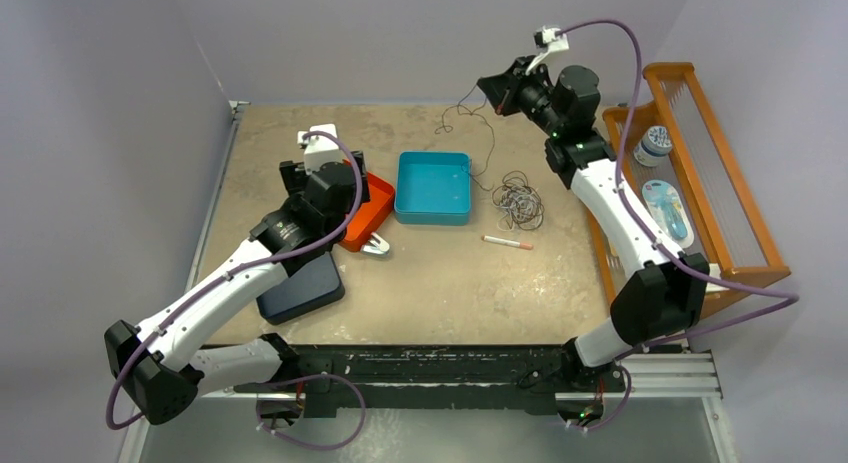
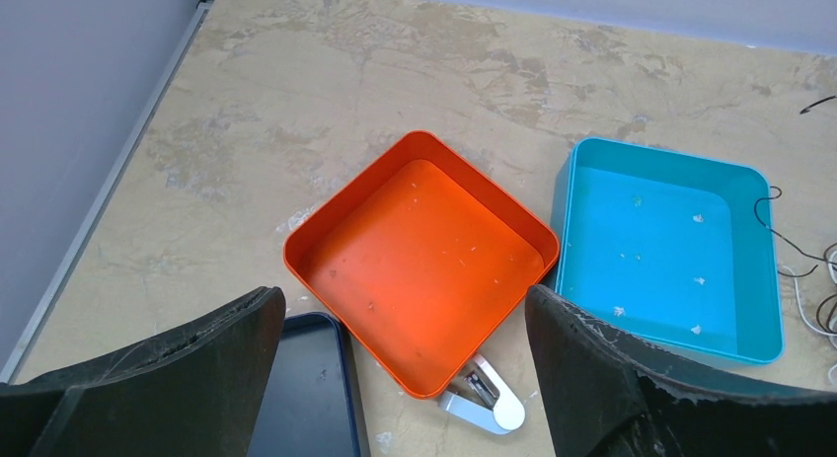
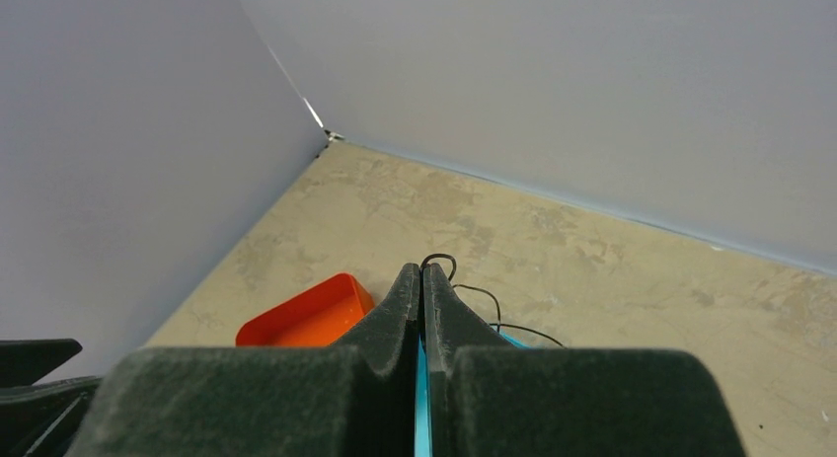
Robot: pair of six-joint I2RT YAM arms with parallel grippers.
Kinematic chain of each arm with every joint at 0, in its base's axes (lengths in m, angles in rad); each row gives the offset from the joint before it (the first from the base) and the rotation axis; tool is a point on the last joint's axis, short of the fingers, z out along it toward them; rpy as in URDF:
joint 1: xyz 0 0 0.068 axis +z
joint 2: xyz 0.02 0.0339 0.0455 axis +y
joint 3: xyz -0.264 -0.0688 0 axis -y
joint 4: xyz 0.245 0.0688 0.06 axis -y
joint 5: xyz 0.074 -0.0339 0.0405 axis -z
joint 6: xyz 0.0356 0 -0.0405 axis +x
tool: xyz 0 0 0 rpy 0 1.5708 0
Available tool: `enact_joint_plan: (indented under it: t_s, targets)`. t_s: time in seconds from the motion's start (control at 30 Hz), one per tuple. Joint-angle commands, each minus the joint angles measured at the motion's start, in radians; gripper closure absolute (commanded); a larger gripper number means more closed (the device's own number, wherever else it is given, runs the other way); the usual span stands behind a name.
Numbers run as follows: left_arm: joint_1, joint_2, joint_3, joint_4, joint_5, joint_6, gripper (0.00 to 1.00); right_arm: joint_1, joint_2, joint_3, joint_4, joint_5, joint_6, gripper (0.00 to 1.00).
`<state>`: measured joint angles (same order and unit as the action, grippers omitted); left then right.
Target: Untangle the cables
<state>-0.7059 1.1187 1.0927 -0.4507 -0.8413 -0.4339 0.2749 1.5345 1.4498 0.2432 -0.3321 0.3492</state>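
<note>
A: Where do we see the cables (image 1: pixel 518 201)?

B: Most of them lie in a loose, loopy heap on the tabletop (image 1: pixel 440 283), right of centre in the top view and just beside the right wall of the blue tray (image 1: pixel 433 187). One black strand (image 1: pixel 492 143) climbs from that heap towards the upper middle of the frame.

A: What do we make of the right end effector (image 3: pixel 422 275)?

B: Its fingers are pressed together. We see the black strand pinched at their tips, with a small loop showing just above them in the right wrist view. It is raised over the far part of the tabletop, near the back wall.

A: And the left end effector (image 2: pixel 403 297)?

B: It is spread wide, with nothing between its fingers. We find it hanging over the orange tray (image 2: pixel 424 260), which fills the middle of the left wrist view, with one corner just beside the blue tray. A few thin strands show at the right edge of that view.

A: What else do we note?

B: A white-and-orange pen (image 1: pixel 507 242) lies below the heap, apart from it. A small silver clip (image 2: pixel 484 403) sits at the orange tray's lower corner. A dark blue tray (image 1: pixel 300 288) lies at lower left, partly under the left arm. A wooden rack (image 1: pixel 748 276) stands along the right edge.
</note>
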Motion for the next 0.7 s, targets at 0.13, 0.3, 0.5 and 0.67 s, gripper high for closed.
enact_joint_plan:
  t_s: [0.13,0.3,0.5,0.67]
  targets:
    - [0.007,0.002,0.008,0.008,-0.009,0.016,0.08,0.012,-0.005,0.195,0.025,0.002,-0.032,1.0]
    - [0.006,0.0,0.01,0.003,-0.014,0.015,0.08,0.04,0.011,0.273,0.008,0.005,-0.042,1.0]
    - [0.007,-0.002,0.009,0.004,-0.019,0.012,0.08,0.065,0.036,0.271,0.006,0.002,-0.035,1.0]
    - [0.007,0.0,0.007,0.0,-0.024,0.012,0.08,0.069,0.043,0.163,0.051,-0.006,0.0,1.0]
